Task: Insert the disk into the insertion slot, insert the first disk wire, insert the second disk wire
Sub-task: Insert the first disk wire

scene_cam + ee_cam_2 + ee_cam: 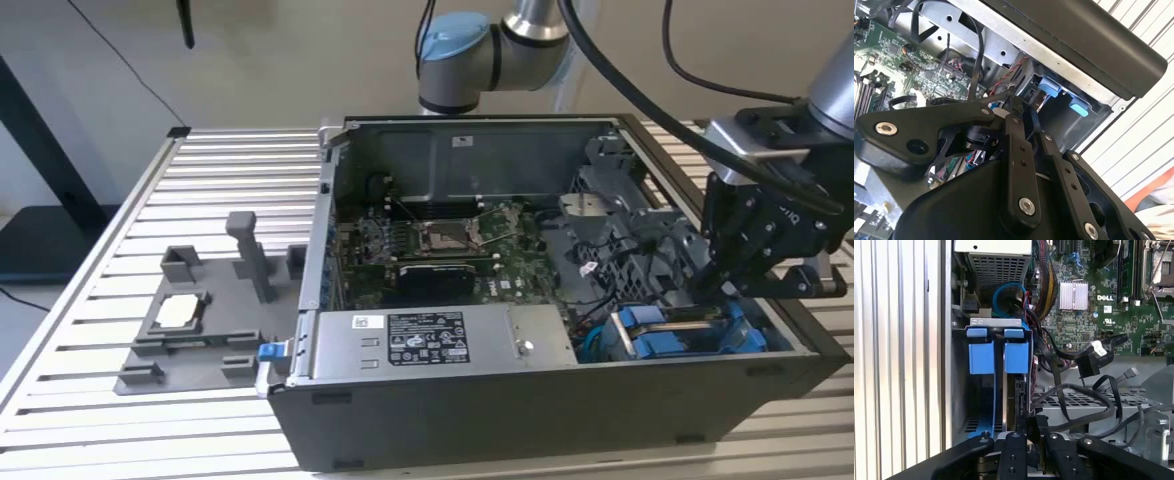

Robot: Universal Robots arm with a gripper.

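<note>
Bright, even light glares off the slatted table (899, 365); case (561, 410) interior perhaps dimmer.

Gripper (1021, 109) near the insertion slot (1052, 91)

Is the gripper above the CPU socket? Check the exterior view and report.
No, the gripper hangs by the blue insertion slot, apart from the CPU socket.

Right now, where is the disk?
In the exterior view's right near corner of the case, the disk sits near the power supply, just below the claw.
</note>
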